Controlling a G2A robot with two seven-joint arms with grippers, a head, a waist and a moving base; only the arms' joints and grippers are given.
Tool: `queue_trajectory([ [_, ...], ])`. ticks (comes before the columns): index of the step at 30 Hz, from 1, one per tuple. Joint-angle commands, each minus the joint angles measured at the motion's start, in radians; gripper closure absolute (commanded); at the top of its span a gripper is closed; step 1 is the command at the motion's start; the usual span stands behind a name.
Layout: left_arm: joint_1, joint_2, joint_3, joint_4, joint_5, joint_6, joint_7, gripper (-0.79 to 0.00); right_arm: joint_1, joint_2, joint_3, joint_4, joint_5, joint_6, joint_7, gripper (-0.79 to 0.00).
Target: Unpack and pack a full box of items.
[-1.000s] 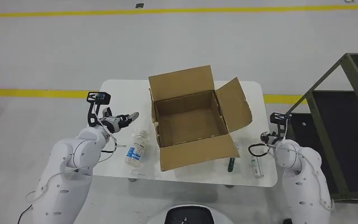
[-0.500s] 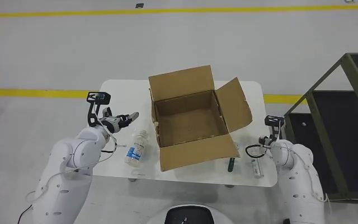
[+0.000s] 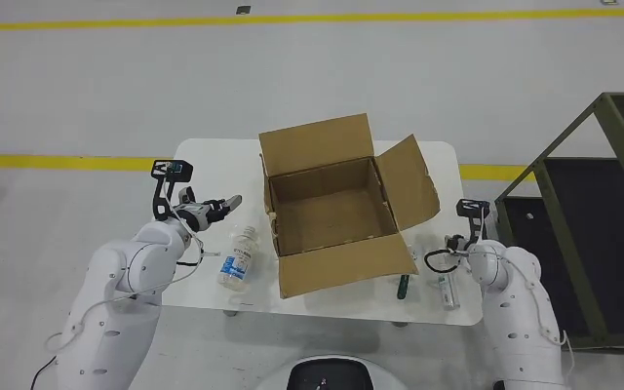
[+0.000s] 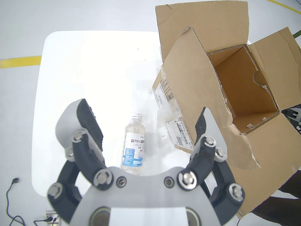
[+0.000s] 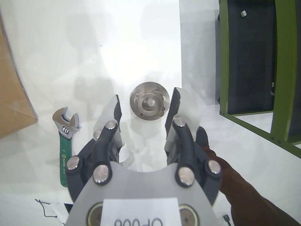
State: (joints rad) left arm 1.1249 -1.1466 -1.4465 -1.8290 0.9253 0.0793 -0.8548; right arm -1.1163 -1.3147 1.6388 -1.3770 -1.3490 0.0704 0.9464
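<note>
Right gripper (image 5: 146,104): jaws wide, with a round machined steel flange (image 5: 150,103) lying flat between its fingertips. A green-handled adjustable wrench (image 5: 64,130) lies beside it, toward the open corrugated cardboard box (image 3: 317,146). Left gripper (image 4: 144,115): jaws wide, above a clear plastic bottle (image 4: 134,149).

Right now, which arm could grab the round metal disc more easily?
Right: the right gripper, open, frames the metal disc. The left gripper is across the box, by the bottle.
</note>
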Motion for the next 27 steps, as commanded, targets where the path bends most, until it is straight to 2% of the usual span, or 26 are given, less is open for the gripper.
queue_trajectory([
  [1,0.0,0.0,0.0,0.0,0.0,0.0,0.0,-0.785,0.002,0.0,0.001,-0.007,0.014,0.007,-0.012,-0.486],
  [2,0.0,0.0,0.0,0.0,0.0,0.0,0.0,-0.785,0.004,0.0,0.003,-0.021,0.022,0.011,-0.032,-0.431],
  [3,0.0,0.0,0.0,0.0,0.0,0.0,0.0,-0.785,0.002,-0.001,0.006,-0.042,0.038,0.01,-0.068,-0.431],
  [4,0.0,0.0,0.0,0.0,0.0,0.0,0.0,-0.785,0.0,-0.001,0.01,-0.078,0.054,0.0,-0.132,-0.357],
  [5,0.0,0.0,0.0,0.0,0.0,0.0,0.0,-0.785,-0.01,-0.001,0.013,-0.104,0.055,-0.004,-0.19,-0.234],
  [6,0.0,0.0,0.0,0.0,0.0,0.0,0.0,-0.785,-0.022,-0.001,0.014,-0.136,0.056,-0.013,-0.268,-0.003],
  [10,0.0,0.0,0.0,0.0,0.0,0.0,0.0,-0.785,-0.072,-0.001,0.007,-0.213,0.04,-0.087,-0.657,0.0],
  [13,0.0,0.0,0.0,0.0,0.0,0.0,0.0,-0.785,-0.074,-0.005,-0.009,-0.217,0.057,-0.088,-0.812,0.0],
  [16,0.0,0.0,0.0,0.0,0.0,0.0,0.0,-0.785,-0.054,-0.007,-0.035,-0.219,0.045,-0.092,-0.85,0.0],
  [25,0.003,0.0,0.001,0.003,-0.001,0.0,0.002,-0.785,-0.061,-0.007,-0.042,-0.23,0.038,-0.101,-0.857,0.0],
  [27,0.018,0.002,0.011,0.021,0.009,-0.013,-0.027,-0.785,-0.061,-0.005,-0.043,-0.231,0.024,-0.107,-0.862,0.0],
])
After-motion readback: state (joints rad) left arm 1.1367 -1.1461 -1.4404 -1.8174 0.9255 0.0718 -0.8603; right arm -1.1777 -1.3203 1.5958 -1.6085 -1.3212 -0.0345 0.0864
